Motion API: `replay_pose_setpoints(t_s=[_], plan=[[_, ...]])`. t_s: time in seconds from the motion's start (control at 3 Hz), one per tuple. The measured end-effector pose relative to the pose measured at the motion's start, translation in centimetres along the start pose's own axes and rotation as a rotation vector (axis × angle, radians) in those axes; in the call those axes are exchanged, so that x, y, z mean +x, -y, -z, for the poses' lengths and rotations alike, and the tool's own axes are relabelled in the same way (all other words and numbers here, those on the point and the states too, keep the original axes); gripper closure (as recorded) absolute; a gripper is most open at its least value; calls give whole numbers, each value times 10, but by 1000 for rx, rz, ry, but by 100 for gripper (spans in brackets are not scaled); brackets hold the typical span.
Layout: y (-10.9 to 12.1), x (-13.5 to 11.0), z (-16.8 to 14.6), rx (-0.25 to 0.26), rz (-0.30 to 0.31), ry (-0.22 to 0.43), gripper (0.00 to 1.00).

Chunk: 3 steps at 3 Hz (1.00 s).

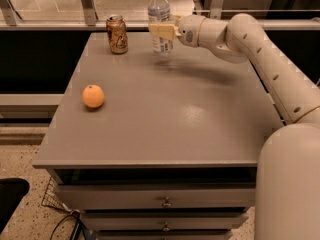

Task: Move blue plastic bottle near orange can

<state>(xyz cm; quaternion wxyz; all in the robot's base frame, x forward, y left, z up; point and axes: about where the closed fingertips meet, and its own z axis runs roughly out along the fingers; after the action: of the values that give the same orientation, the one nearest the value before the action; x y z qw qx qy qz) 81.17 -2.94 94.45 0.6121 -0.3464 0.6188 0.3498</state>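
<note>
The blue plastic bottle, clear with a white cap and pale label, stands upright near the far edge of the grey table. My gripper is shut on the bottle's middle, reaching in from the right. The orange can, brownish-orange with a silver top, stands upright a short way to the bottle's left, apart from it.
A round orange fruit lies on the table's left side. A rail and glass panels run behind the far edge. My white arm crosses the right side. Drawers sit below the front edge.
</note>
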Motion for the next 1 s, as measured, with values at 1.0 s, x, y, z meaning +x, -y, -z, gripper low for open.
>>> replay_pose_setpoints(t_s=[1.0], plan=[[-18, 35, 11, 11, 40, 49, 82]])
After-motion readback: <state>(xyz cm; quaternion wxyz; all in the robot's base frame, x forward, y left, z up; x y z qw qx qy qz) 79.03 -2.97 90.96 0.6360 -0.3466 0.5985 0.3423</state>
